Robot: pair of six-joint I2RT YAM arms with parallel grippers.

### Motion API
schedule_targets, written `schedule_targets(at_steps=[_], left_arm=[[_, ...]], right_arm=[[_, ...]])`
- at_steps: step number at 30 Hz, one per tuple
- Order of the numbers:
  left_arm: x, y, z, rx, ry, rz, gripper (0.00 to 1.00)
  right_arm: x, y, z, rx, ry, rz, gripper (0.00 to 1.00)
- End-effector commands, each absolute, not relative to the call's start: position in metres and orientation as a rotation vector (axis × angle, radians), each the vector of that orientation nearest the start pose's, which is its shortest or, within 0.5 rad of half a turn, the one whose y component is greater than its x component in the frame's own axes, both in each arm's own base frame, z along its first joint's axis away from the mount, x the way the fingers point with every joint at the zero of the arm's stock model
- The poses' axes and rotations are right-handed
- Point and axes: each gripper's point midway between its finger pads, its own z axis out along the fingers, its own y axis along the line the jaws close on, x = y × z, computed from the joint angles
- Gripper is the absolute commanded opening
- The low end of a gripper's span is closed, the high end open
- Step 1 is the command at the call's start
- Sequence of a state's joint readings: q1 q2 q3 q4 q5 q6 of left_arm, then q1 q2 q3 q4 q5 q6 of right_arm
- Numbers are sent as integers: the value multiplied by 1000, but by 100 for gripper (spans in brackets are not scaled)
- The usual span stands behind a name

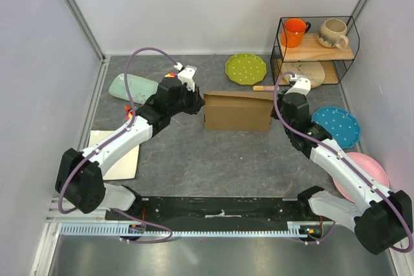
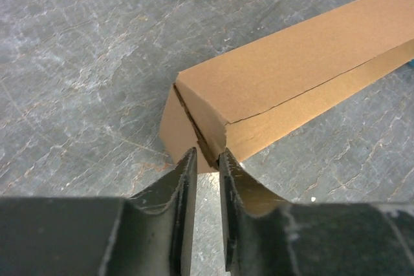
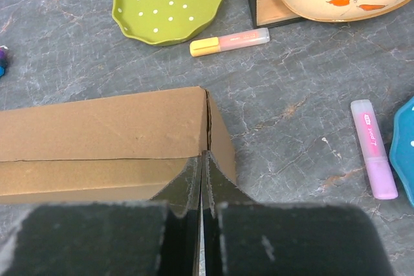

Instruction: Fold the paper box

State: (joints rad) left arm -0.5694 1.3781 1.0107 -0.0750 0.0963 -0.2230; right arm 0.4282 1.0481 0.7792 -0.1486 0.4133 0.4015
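Observation:
The paper box is a closed brown cardboard box lying lengthwise in the middle of the table. My left gripper is at its left end. In the left wrist view the fingers stand slightly open, grey table shows through the gap, and the box's end corner seam lies right at the tips. My right gripper is at the box's right end. In the right wrist view its fingers are pressed together, tips against the seam between top and end wall of the box.
Behind the box lie a green dotted plate and an orange highlighter. A pink highlighter, a blue dotted plate and a pink plate are to the right. A wire rack with mugs stands back right. A teal dish and a white board lie left.

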Motion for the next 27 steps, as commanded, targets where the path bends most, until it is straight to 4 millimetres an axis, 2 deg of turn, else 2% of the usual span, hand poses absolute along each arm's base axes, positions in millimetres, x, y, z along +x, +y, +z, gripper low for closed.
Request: schedule_targets(at_steps=[1,5,8,20,27], left_arm=[[337,-239,195,425,2083,-525,33],[338,-238,225,425,1995,-541,38],[341,-237,234,425,1969,-529,41],[351,-253,250,425,1917,-589,41],[359,-262,246,446,1923,-605,38]], right_arm=[[319,79,161,235,2089,29,0],[319,80,160,233,2095,34,0],[319,80,158,234,2100,35,0],[320,82,160,228,2099,43,0],[320,84,158,223,2106,51,0]])
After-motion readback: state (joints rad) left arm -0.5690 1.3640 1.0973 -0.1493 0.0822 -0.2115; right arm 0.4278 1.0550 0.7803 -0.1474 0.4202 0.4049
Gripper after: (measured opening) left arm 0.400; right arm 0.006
